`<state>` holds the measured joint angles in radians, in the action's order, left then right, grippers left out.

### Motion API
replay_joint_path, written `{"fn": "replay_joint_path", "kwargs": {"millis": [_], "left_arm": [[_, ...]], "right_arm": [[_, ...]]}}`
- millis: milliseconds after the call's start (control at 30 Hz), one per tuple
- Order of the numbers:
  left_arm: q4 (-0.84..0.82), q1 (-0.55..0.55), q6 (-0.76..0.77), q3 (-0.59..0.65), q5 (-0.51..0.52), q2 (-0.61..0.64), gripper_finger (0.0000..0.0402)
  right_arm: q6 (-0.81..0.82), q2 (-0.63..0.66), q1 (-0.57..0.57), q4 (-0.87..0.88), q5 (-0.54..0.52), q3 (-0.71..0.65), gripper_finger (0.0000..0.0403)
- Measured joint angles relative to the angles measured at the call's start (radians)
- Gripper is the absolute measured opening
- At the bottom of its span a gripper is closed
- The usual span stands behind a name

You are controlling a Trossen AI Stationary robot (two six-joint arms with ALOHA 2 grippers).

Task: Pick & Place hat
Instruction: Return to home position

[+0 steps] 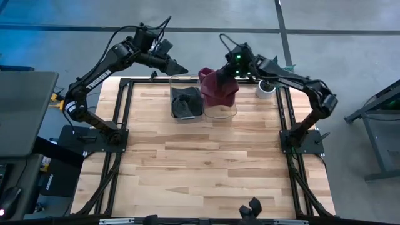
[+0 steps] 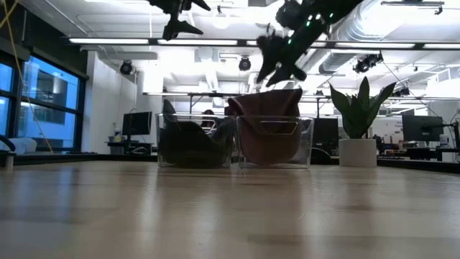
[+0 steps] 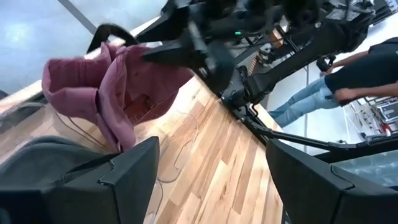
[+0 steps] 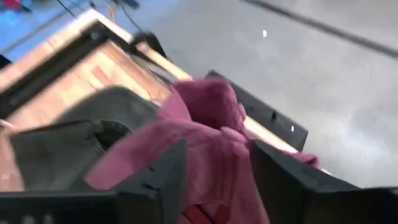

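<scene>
From above, the tabletop (image 1: 206, 162) carries two transparent bins side by side at its far edge. The left bin (image 1: 171, 100) holds a dark cap (image 1: 186, 105). The right bin (image 1: 220, 114) holds a red cap (image 1: 219, 87) that rises over its rim. The right gripper (image 1: 225, 75) hangs over the far side of that cap, and the left gripper (image 1: 181, 69) hangs beyond the far edge of the left bin. A white pot (image 1: 265, 89) stands just to the right of the bins, under the right arm.

The level view shows height, which the top view cannot. Both grippers are up in the air, the right gripper (image 2: 275, 72) just above the red cap (image 2: 269, 119) without touching it. The left gripper (image 2: 176, 27) is higher, well clear of its bin. The pot carries a green plant (image 2: 357, 108).

The left wrist camera shows the left gripper (image 3: 211, 155) with its fingers spread wide and nothing between them. Ahead lies the red cap (image 3: 106, 87), and the right arm (image 3: 205, 43) reaches over it. A person (image 3: 367, 68) stands beyond the tabletop.

The right wrist camera shows the right gripper (image 4: 219, 149) parted and holding nothing. The red cap lies directly below the gap, and the dark cap (image 4: 118, 102) lies beside it.
</scene>
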<state>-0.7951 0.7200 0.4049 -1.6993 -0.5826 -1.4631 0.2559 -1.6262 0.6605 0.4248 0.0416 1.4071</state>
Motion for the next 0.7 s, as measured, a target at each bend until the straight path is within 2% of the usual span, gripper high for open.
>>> {"fn": "replay_joint_path", "kwargs": {"millis": [167,367,500,600,700], "left_arm": [[-0.031,0.0,-0.014,0.0,0.014,0.033,0.0286],[-0.062,0.0,-0.03,0.021,-0.005,0.076,0.0286],[0.038,0.001,0.017,0.175,-0.017,0.164,0.0286],[0.175,0.0,0.088,0.356,-0.014,0.261,0.0286],[0.317,0.0,0.192,0.539,-0.011,0.368,0.0286]], "right_arm": [[-0.01,0.118,-0.01,0.0,0.027,0.0,0.0205],[-0.076,0.307,-0.078,0.063,0.089,0.0,0.0209],[-0.12,0.447,-0.139,0.154,0.019,0.0,0.0203],[-0.125,0.547,-0.188,0.183,-0.047,-0.013,0.0198],[-0.1,0.646,-0.221,0.163,-0.09,-0.083,0.0198]]}}
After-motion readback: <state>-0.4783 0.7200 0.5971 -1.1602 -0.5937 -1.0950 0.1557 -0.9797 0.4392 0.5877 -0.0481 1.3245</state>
